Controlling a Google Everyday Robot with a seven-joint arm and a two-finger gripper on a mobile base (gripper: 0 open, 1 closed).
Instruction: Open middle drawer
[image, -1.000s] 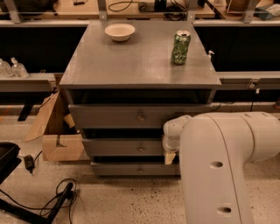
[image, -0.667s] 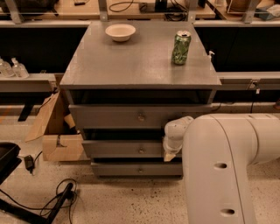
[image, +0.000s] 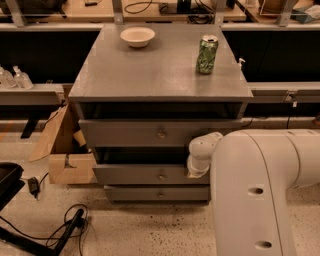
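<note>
Comparing with a second ago, very little has shifted. The white robot gripper sits at the right end of the grey-painted middle drawer, against its upper edge, roughly where it was after a slight dip and return. Whether it grasps anything cannot be told; its tip is hidden against the front. The drawer front seems to have crept a touch forward, with a dark gap above it under the upper grey drawer. Its small round metal knob stays uncovered, left of the gripper. Judgement: the pull is nearly done and little of the travel remains. The green drinks can and white bowl on top are unmoved.
</note>
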